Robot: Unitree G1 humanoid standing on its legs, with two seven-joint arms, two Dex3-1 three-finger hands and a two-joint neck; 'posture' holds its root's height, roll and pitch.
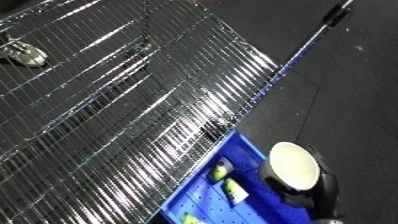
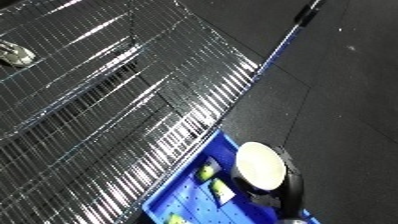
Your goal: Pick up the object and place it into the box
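A blue bin (image 1: pixel 197 181) sits at the bottom of the view, against the edge of a wire shelf (image 1: pixel 115 100). Inside it lie small yellow-green objects (image 1: pixel 219 171) and one with a white label (image 1: pixel 234 189). Over the bin's right rim hangs a white bowl or cup held in a black gripper (image 1: pixel 313 196). The gripper looks like my right hand, and its fingers are hidden. A small grey-beige thing (image 1: pixel 23 54) shows at the shelf's far left. My left hand is out of sight.
The whole view is tilted. The chrome wire shelf fills the left and centre. Dark floor (image 1: pixel 346 100) lies to the right. A thin bluish pole with a black grip (image 1: pixel 333 17) runs along the shelf's edge at top right.
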